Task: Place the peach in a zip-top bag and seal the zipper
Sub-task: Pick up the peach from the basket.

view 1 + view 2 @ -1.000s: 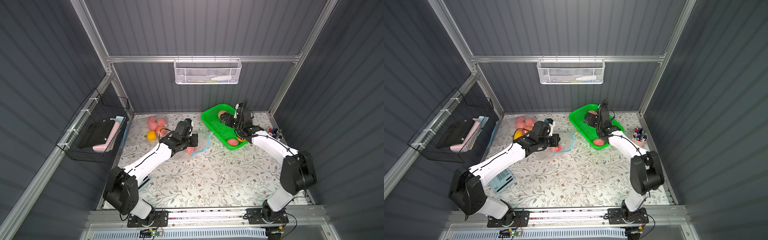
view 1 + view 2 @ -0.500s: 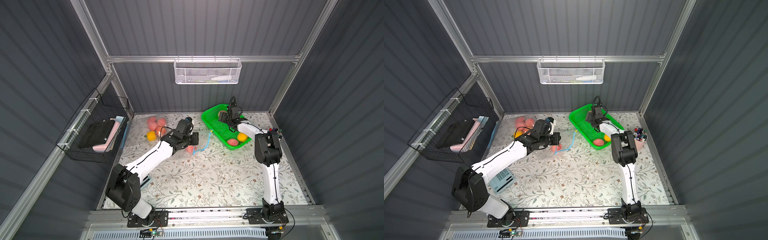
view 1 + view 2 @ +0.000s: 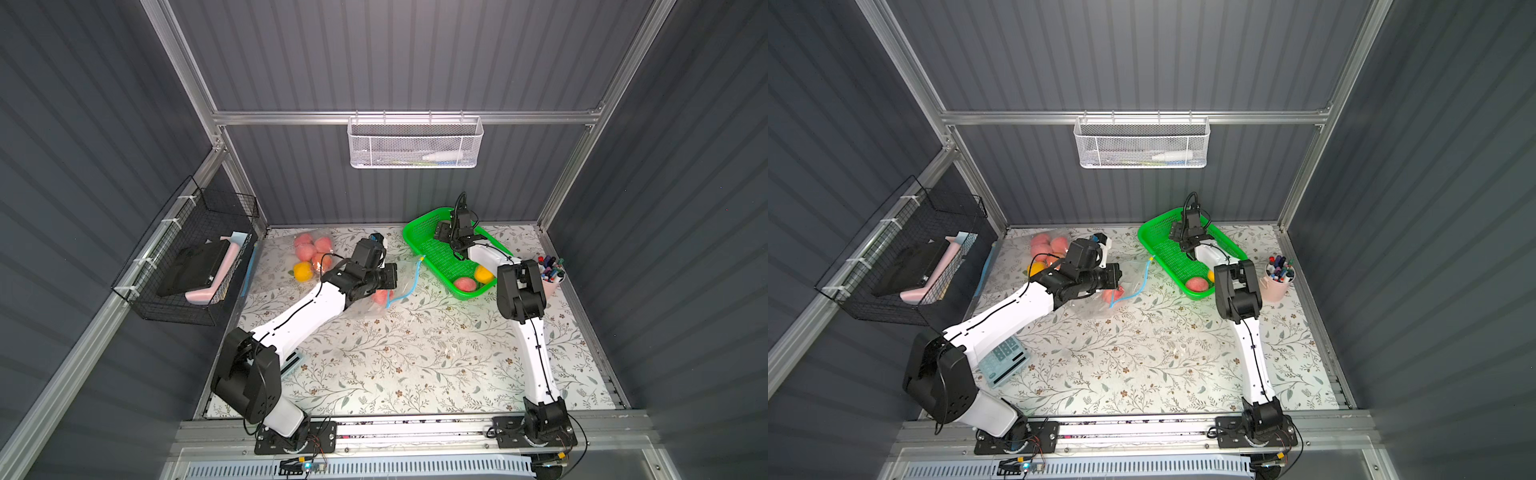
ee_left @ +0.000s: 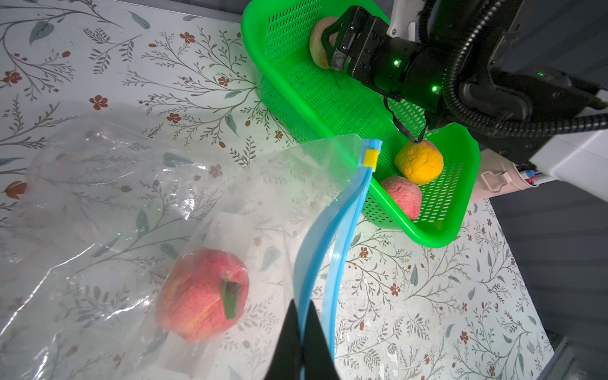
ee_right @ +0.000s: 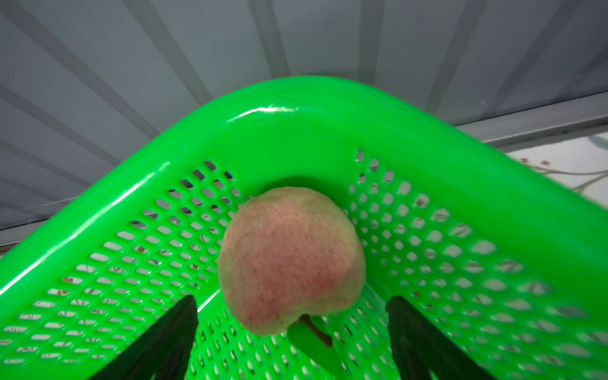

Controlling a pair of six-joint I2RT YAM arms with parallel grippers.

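spreading under both arms, the floral bench (image 3: 415, 357) sits inside grey ribbed walls (image 3: 415, 54). left jaws are clenched on the clear zip-top bag's (image 4: 98, 197) blue zipper (image 4: 329, 237); one peach (image 4: 202, 294) lies inside. right jaws stand released around another peach (image 5: 291, 260) in the green basket's (image 5: 296, 108) far corner.

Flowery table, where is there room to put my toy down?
Bare: the stretch of flowery tabletop between the white left arm and white right arm, toward the front rail. Crowded: the back, with the green plastic basket, clear zip-top bag, bagged peaches and pink pen cup.
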